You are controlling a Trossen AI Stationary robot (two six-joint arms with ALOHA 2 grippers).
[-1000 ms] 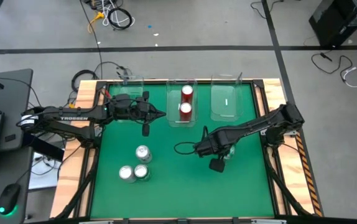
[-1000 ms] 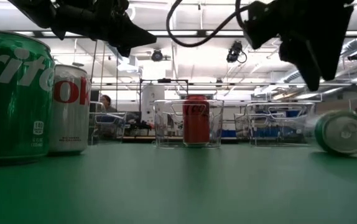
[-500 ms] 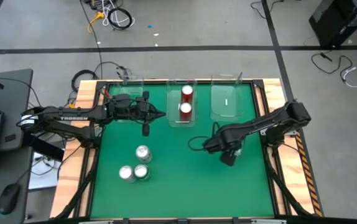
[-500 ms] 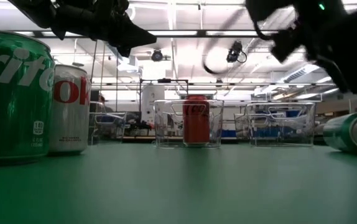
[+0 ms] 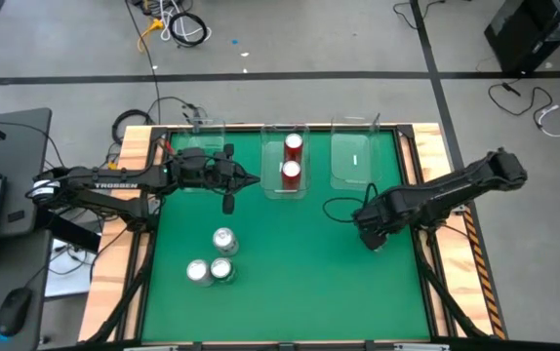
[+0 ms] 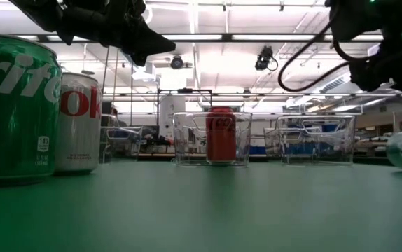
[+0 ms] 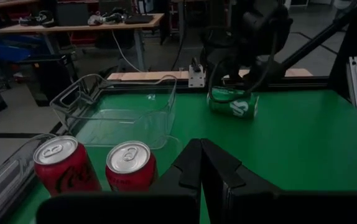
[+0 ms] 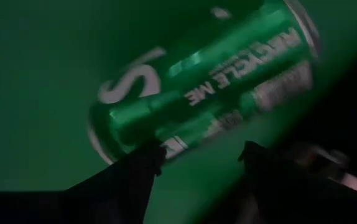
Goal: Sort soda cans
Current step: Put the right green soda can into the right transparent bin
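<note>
My right claw point(image 8: 197, 163) over a tipped green can point(image 8: 203, 81)

The can lies on its side just past my spread fingers, not pinched. My left claw point(image 7: 201, 163) is pressed together, near two red cans point(image 7: 94, 165).

Green mat point(image 5: 280, 283) across the table, pale wood rim point(image 5: 134, 185). Two red cans point(image 5: 291, 159) with silver tops sit in a clear bin point(image 6: 187, 143). Up close, a green can point(image 6: 15, 105) with white lettering beside a silver can point(image 6: 78, 122) with red letters. Another green can point(image 7: 232, 103) lies on its side, white logo, silver end. Both arms point(image 5: 114, 180) are black, white lettering on the left one. Grey floor point(image 5: 290, 39), black tape lines.
</note>
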